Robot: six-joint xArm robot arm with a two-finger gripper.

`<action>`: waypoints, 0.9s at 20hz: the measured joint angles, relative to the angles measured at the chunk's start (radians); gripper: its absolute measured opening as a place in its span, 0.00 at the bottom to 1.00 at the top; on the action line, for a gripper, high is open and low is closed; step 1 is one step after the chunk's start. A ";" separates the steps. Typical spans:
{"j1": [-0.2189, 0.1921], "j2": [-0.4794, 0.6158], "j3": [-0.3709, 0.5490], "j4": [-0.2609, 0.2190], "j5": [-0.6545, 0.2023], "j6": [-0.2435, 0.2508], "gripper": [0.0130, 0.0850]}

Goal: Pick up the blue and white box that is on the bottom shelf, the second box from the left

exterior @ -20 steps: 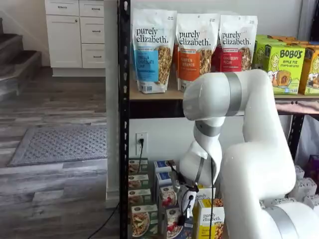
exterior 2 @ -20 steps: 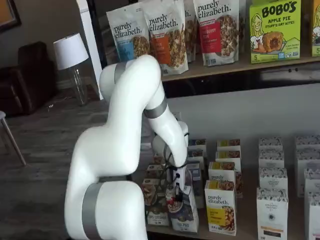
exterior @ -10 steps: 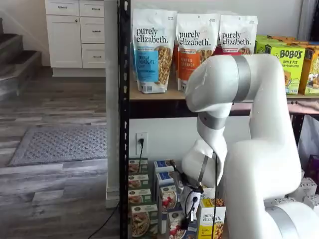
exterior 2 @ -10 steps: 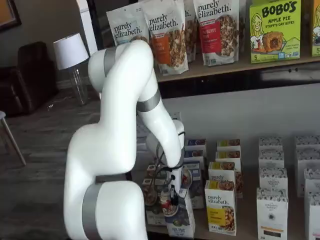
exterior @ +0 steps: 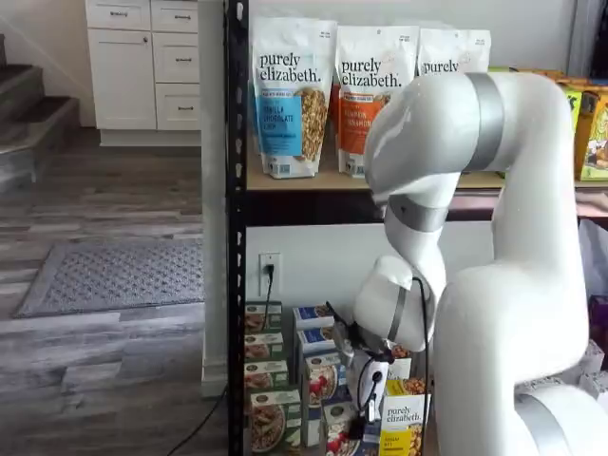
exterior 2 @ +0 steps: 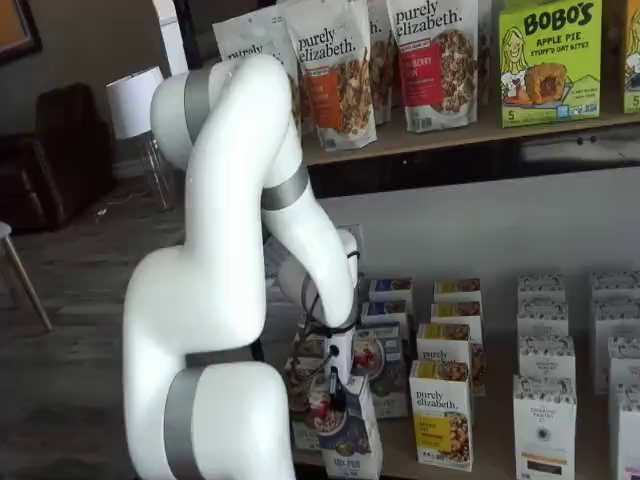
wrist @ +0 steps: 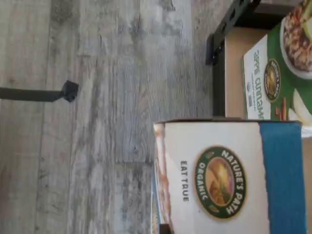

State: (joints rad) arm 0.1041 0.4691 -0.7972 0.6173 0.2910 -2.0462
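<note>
Gripper (exterior 2: 338, 392) clamped on the blue and white box (exterior 2: 350, 430), now tilted out of its row at the bottom shelf (exterior 2: 480, 465) front edge; pick still under way.

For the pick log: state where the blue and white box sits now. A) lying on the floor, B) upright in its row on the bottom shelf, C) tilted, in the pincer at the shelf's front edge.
C: the blue and white box leans out from its row under the pincer, whose fingers are closed on its top.
</note>
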 joint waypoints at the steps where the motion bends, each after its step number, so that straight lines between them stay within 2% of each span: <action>1: 0.002 -0.016 0.012 -0.004 0.005 0.008 0.50; 5: 0.011 -0.091 0.062 -0.065 0.031 0.078 0.50; 11: 0.021 -0.212 0.129 -0.195 0.077 0.219 0.50; 15: 0.021 -0.290 0.162 -0.304 0.123 0.326 0.50; 18: 0.020 -0.351 0.182 -0.419 0.172 0.431 0.50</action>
State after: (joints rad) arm 0.1237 0.1185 -0.6155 0.1982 0.4634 -1.6149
